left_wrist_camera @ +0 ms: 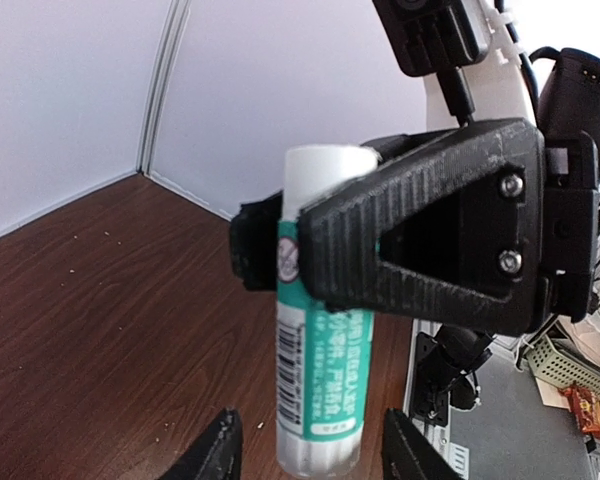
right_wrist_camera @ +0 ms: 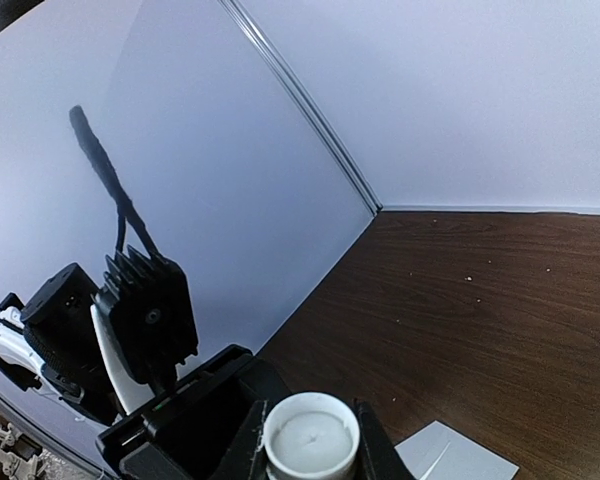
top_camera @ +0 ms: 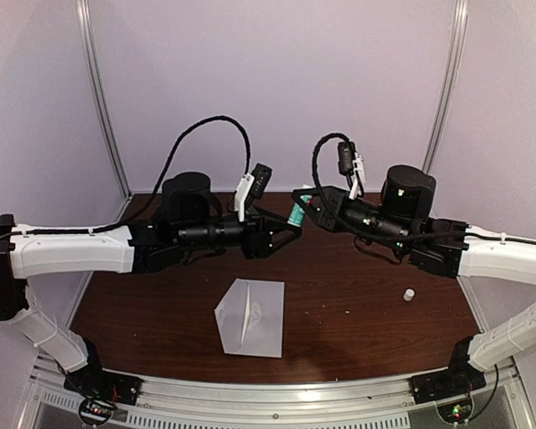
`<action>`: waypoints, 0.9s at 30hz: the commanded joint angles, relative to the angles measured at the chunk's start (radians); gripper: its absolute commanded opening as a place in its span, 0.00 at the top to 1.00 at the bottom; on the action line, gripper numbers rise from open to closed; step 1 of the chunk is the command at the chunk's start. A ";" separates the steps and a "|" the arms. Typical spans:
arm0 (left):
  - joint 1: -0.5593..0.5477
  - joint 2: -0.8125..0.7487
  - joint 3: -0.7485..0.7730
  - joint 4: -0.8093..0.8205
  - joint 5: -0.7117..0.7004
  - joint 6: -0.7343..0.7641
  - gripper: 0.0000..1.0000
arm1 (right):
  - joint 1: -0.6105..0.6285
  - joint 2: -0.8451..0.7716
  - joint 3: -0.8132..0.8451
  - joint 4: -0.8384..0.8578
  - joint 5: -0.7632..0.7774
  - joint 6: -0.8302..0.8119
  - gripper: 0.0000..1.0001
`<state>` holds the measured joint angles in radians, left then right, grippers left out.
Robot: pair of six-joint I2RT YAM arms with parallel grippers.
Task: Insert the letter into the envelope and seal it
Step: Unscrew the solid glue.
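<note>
The pale envelope (top_camera: 255,317) lies flat on the dark wooden table (top_camera: 366,277) in front of the arms, its pointed flap open toward the left; a corner of the envelope (right_wrist_camera: 455,455) shows in the right wrist view. The letter is not visible as a separate sheet. My right gripper (top_camera: 308,207) is shut on a green-and-white glue stick (left_wrist_camera: 320,380), held in mid-air with no cap on its open end (right_wrist_camera: 310,437). My left gripper (left_wrist_camera: 310,455) straddles the stick's other end, open, with a gap on each side.
A small white cap (top_camera: 409,293) stands on the table at the right, under the right arm. Pale walls close in the back and both sides. A metal rail (top_camera: 268,398) runs along the near edge.
</note>
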<state>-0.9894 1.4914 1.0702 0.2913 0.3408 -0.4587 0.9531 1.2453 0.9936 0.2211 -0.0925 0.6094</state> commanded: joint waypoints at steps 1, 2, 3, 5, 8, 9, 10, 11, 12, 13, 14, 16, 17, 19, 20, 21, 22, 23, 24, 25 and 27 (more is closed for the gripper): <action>-0.002 0.009 0.028 0.061 0.026 -0.008 0.56 | -0.004 0.005 -0.002 0.015 -0.036 -0.009 1.00; -0.003 0.009 0.028 0.062 0.028 -0.010 0.58 | -0.004 0.006 -0.003 0.015 -0.041 -0.013 1.00; -0.002 0.010 0.028 0.062 0.029 -0.012 0.61 | -0.004 0.008 -0.002 0.015 -0.047 -0.014 1.00; -0.003 0.013 0.028 0.063 0.027 -0.014 0.67 | -0.004 0.009 -0.003 0.017 -0.051 -0.018 1.00; -0.003 0.018 0.030 0.060 0.010 -0.021 0.78 | -0.002 0.016 -0.003 0.013 -0.041 -0.020 1.00; -0.002 0.021 0.034 0.053 0.001 -0.021 0.81 | -0.002 0.020 -0.003 0.009 -0.034 -0.019 1.00; -0.002 0.023 0.039 0.043 -0.008 -0.021 0.84 | -0.002 0.023 -0.001 0.004 -0.025 -0.020 1.00; -0.003 0.027 0.044 0.029 -0.023 -0.022 0.86 | 0.000 0.026 0.002 -0.001 -0.011 -0.020 1.00; -0.003 0.030 0.049 0.015 -0.039 -0.023 0.88 | 0.002 0.031 0.007 -0.012 0.005 -0.020 1.00; -0.003 0.032 0.053 0.002 -0.056 -0.023 0.90 | 0.008 0.036 0.012 -0.024 0.023 -0.022 1.00; -0.003 0.034 0.056 -0.011 -0.074 -0.023 0.91 | 0.012 0.041 0.022 -0.040 0.049 -0.025 1.00; -0.003 0.040 0.062 -0.038 -0.111 -0.023 0.93 | 0.024 0.058 0.045 -0.080 0.106 -0.029 1.00; -0.002 0.044 0.066 -0.054 -0.132 -0.023 0.94 | 0.030 0.068 0.059 -0.104 0.141 -0.030 1.00; -0.003 0.053 0.078 -0.091 -0.178 -0.028 0.96 | 0.049 0.097 0.094 -0.157 0.217 -0.024 1.00; -0.003 0.059 0.083 -0.108 -0.202 -0.031 0.97 | 0.061 0.113 0.116 -0.185 0.255 -0.021 1.00; -0.003 0.065 0.090 -0.125 -0.225 -0.033 0.98 | 0.075 0.133 0.137 -0.208 0.296 -0.019 1.00; -0.003 0.069 0.096 -0.148 -0.245 -0.036 0.98 | 0.088 0.153 0.164 -0.243 0.335 -0.014 1.00; -0.003 0.074 0.100 -0.161 -0.262 -0.037 0.98 | 0.101 0.177 0.189 -0.270 0.368 -0.009 1.00; -0.003 0.080 0.106 -0.173 -0.279 -0.038 0.98 | 0.112 0.200 0.212 -0.292 0.395 -0.003 1.00; -0.002 0.085 0.111 -0.185 -0.292 -0.039 0.99 | 0.121 0.222 0.236 -0.320 0.420 0.009 1.00; -0.003 0.093 0.115 -0.203 -0.314 -0.046 1.00 | 0.141 0.262 0.273 -0.341 0.456 0.023 1.00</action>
<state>-0.9901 1.5589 1.1412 0.1143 0.1299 -0.4770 1.0340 1.4509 1.1992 -0.0216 0.2588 0.6094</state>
